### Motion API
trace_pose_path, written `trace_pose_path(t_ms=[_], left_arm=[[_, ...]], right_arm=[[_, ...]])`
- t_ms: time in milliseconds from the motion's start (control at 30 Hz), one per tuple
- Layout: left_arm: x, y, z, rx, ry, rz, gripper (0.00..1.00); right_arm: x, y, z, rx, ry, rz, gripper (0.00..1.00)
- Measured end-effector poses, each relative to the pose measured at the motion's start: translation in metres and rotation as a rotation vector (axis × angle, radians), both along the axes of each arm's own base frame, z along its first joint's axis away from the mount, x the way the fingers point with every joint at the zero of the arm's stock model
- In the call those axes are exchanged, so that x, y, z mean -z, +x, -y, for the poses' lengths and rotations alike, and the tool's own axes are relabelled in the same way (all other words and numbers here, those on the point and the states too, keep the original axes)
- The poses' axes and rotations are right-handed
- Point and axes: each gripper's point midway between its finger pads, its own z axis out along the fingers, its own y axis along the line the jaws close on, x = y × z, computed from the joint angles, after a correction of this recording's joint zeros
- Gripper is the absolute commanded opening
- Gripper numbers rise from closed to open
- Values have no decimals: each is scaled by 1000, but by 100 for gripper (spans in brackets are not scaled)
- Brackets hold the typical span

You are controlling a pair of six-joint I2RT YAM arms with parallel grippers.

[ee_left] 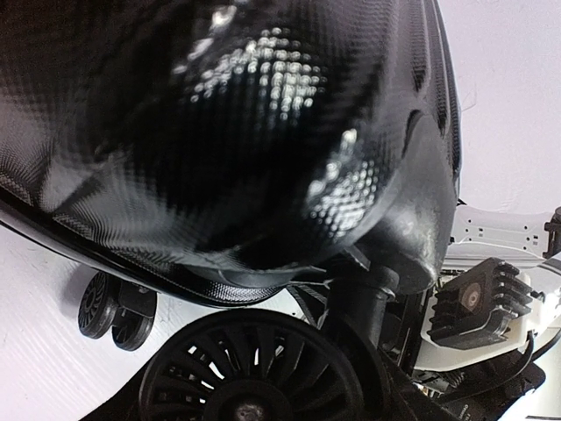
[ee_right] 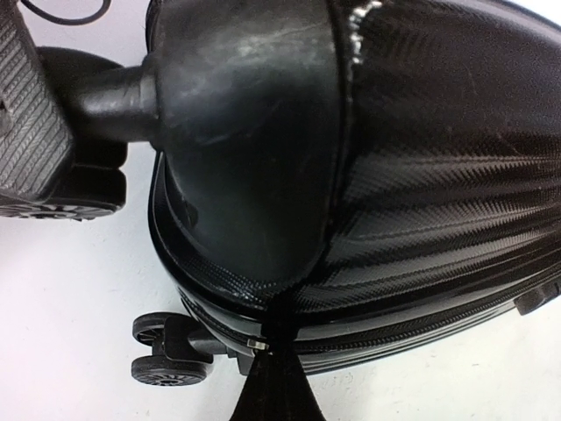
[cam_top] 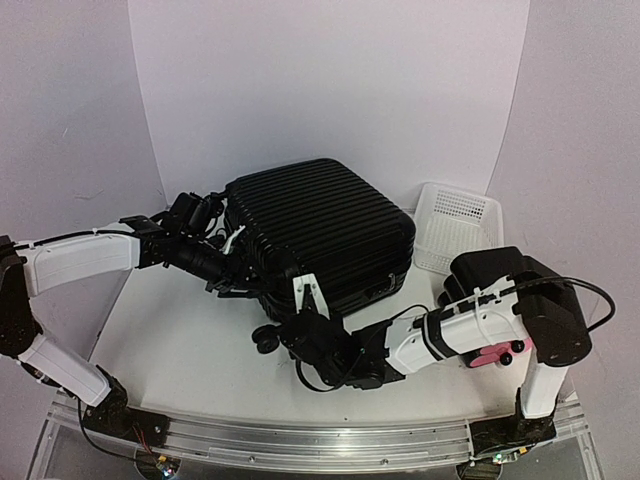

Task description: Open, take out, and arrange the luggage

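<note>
Black ribbed hard shell is filling the middle of the scene: the luggage [cam_top: 320, 225] is lying flat on the table [cam_top: 180, 340] with both halves together. In the right wrist view its zip seam [ee_right: 412, 329] is running unbroken around the corner. By my reading the task is only just starting. The opening is not yet done, another black case and something pink are sitting outside the luggage at the right, and the taking out and arranging are both still waiting. The white mesh basket [cam_top: 470, 205] is sitting behind the right arm's elbow, just beside the case.

The right gripper [cam_top: 303, 282] is reaching at the near corner, so the case is lying directly ahead of it and above its fingertips. Its fingers are drawing together into one narrow wedge, with the tip touching the seam. Whether it is pinching a zip pull is too small to tell. Twin wheels [ee_right: 162, 346] are standing just to the left of that tip.

The left gripper [cam_top: 232, 250] is pressing against the case's left side, with the shell looming above its camera and a spoked wheel [ee_left: 250, 373] right below. Its fingers are spread.
</note>
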Motion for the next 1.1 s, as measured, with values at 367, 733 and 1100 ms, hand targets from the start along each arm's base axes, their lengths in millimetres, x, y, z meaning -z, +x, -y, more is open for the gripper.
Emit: trace_pose_path(t_ms=[367, 733, 1100], left_arm=[[0, 2, -2, -6, 0, 1, 20], [0, 4, -8, -20, 14, 4, 18], [0, 10, -22, -85, 103, 98, 19]], right_arm=[[-4, -5, -44, -78, 35, 47, 0], [-5, 20, -90, -80, 141, 171, 10], [12, -27, -61, -309, -5, 25, 92]])
